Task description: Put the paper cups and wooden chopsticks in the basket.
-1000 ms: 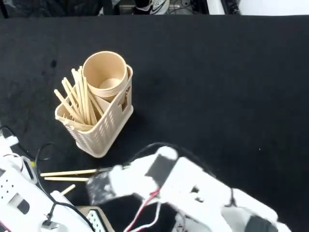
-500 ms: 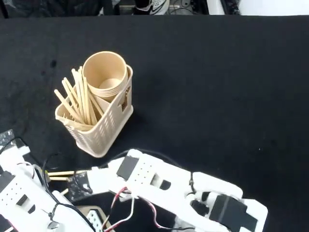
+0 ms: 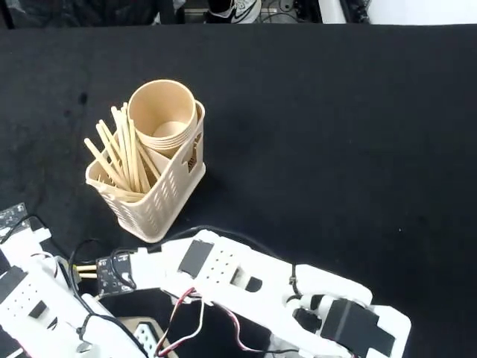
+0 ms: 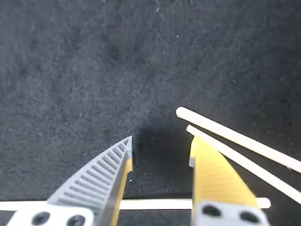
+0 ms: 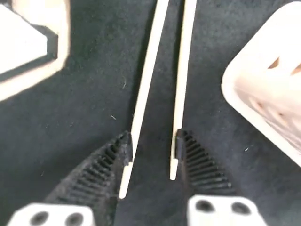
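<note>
High view: black table point(image 3: 335, 134), open from twelve round to four o'clock as far as its far edge. The basket point(image 3: 160, 201) stands at ten o'clock and holds stacked paper cups point(image 3: 162, 112) and a sheaf of wooden chopsticks point(image 3: 119, 153). Loose chopsticks point(image 3: 83, 270) lie at eight o'clock near the front edge, with the right gripper point(image 3: 103, 271) at their ends.
Left wrist view: left gripper point(image 4: 160, 160) released, jaws wide over bare cloth, loose chopsticks just beside one jaw.
Right wrist view: right gripper spread, two loose chopsticks lying parallel between its jaws, unclamped, a basket corner near.
</note>
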